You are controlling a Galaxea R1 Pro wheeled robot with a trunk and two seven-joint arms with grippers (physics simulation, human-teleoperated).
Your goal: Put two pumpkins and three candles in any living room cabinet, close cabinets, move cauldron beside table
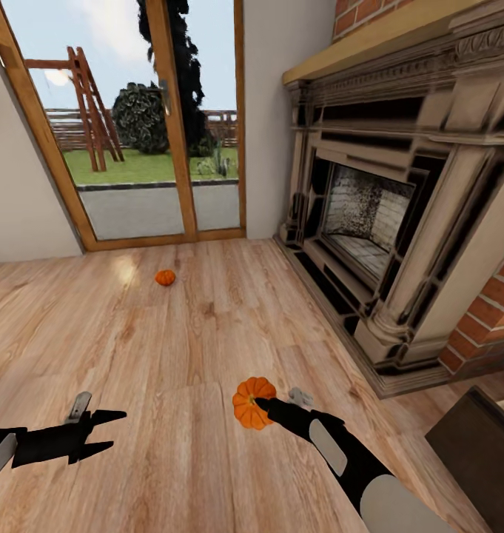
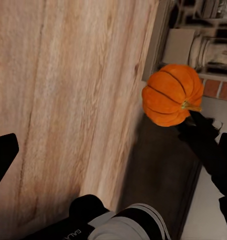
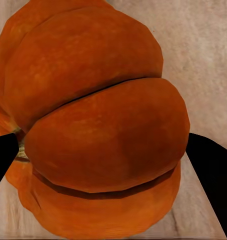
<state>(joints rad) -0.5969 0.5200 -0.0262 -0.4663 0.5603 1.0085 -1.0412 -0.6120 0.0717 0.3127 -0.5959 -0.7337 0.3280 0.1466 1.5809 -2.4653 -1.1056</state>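
One small orange pumpkin (image 1: 252, 402) sits between the fingers of my right gripper (image 1: 256, 406), which is shut on it low over the wooden floor. In the right wrist view this pumpkin (image 3: 103, 125) is very close, with a black fingertip (image 3: 208, 165) at each side. The left wrist view shows the same pumpkin (image 2: 172, 95) with the right arm's fingers (image 2: 201, 132) against it. A second pumpkin (image 1: 165, 277) lies on the floor farther off, towards the glass door. My left gripper (image 1: 111, 431) hangs open and empty at the lower left. Candles, cabinet and cauldron are out of view.
A large stone and brick fireplace (image 1: 370, 222) lines the right side. A wood-framed glass door (image 1: 155, 148) to the garden closes the far end. A dark piece of furniture (image 1: 481, 451) juts in at the lower right. Wooden floor (image 1: 177, 340) lies between.
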